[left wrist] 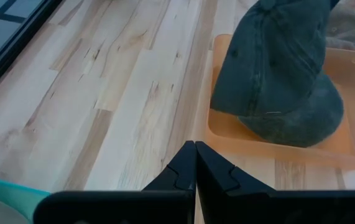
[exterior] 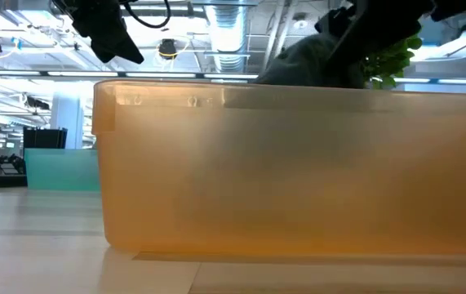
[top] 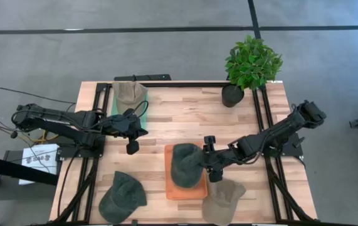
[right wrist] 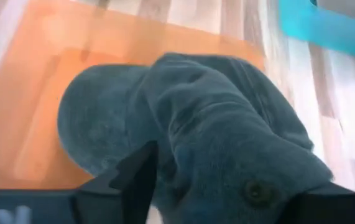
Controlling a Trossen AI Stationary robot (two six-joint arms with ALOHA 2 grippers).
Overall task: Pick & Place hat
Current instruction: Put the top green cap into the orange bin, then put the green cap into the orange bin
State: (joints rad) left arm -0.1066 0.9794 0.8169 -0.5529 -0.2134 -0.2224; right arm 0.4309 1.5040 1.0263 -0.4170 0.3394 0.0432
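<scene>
A dark green hat (top: 187,164) sits over the orange tray (top: 172,191) at the table's near middle. My right gripper (top: 209,164) is opening on it from the right side. In the right wrist view the hat (right wrist: 214,124) fills the space between the fingers. My left gripper (top: 131,147) hangs shut above bare wood to the left of the tray, touching nothing. Its wrist view shows the shut fingers (left wrist: 183,174) and the hat (left wrist: 276,74) in the tray (left wrist: 345,155). The low view shows the tray's wall (exterior: 298,180) with the hat (exterior: 306,61) above it. My right gripper has the hat's bunched crown (right wrist: 227,162) between its two fingers, close to the top button (right wrist: 256,193). It comes slanting down from the table's right. The hat is tilted, with its crown raised toward the gripper and its lower rounded edge (left wrist: 289,127) on the tray's floor.
A second dark green hat (top: 122,196) lies at the near left and a tan hat (top: 222,199) just right of the tray's near end. An olive-tan hat (top: 130,94) rests on a teal tray (top: 111,103) at the far left. A potted plant (top: 251,63) stands far right.
</scene>
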